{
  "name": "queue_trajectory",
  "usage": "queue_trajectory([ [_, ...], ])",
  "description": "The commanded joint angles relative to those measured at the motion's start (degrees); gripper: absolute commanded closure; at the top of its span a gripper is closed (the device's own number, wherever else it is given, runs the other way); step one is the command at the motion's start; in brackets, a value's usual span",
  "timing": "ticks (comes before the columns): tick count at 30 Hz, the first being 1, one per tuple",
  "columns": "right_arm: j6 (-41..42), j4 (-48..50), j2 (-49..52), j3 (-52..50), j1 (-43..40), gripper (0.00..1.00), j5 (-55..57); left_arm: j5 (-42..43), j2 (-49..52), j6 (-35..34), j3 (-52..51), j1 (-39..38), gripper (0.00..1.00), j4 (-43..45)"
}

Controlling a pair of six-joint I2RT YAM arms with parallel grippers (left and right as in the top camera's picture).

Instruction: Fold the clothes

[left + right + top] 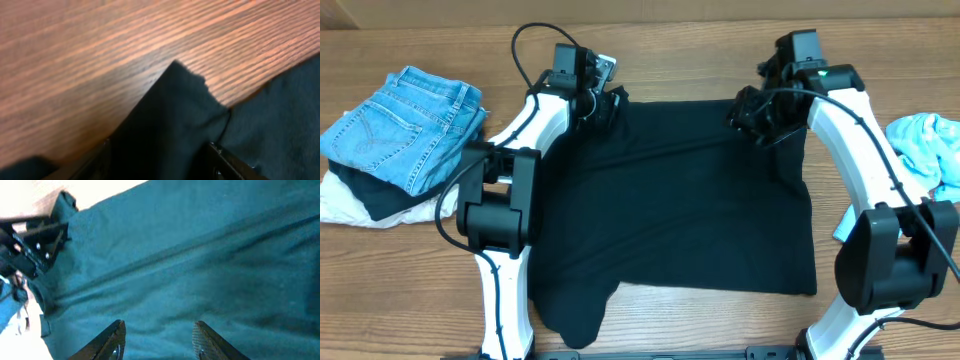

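The black T-shirt (680,200) lies spread flat over the middle of the wooden table, one sleeve hanging toward the front left. My left gripper (605,105) is at its far left corner. In the left wrist view, its fingers (161,150) stand wide apart with a pointed corner of the shirt (170,110) between them. My right gripper (750,118) is at the shirt's far right edge. In the right wrist view, its fingers (159,327) are open well above the fabric (200,255), holding nothing.
Blue denim jeans (405,125) top a pile of black and white garments (360,205) at the left edge. A light blue cloth (930,145) lies at the right edge. Bare wood (670,55) runs behind the shirt.
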Motion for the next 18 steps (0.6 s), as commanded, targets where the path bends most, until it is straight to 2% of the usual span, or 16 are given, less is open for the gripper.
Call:
queue_trajectory([
  [1,-0.92,-0.74,0.02,-0.02,0.94,0.52,0.7,-0.94,2.29,3.15,0.59,-1.64,0.38,1.84],
  [6,-0.92,-1.29,0.02,-0.07,1.03,0.52,1.44,-2.62,4.94,3.32,0.61,-2.03,0.51,4.04],
  [8,-0.9,-1.68,0.02,-0.07,1.03,0.53,3.08,-2.67,5.9,3.32,0.59,-2.01,0.59,3.76],
  [9,-0.9,-1.73,0.02,-0.11,1.03,0.52,3.61,-2.95,6.21,3.32,0.59,-2.01,0.71,3.67],
  [10,-0.9,-1.66,0.02,-0.22,1.03,0.52,3.8,-3.89,6.29,3.3,0.61,-2.01,0.91,3.74],
  [11,-0.87,-1.4,0.02,-0.61,1.03,0.5,4.02,-5.14,6.25,2.91,0.85,-1.97,0.96,3.82],
  [16,-0.63,5.09,0.63,-4.85,1.03,0.5,8.83,-8.22,3.45,-2.01,8.41,-1.25,0.96,0.85],
  [18,-0.5,10.03,1.9,-7.41,0.87,0.71,10.25,-8.26,2.56,-2.54,12.15,-0.96,0.96,-1.01],
])
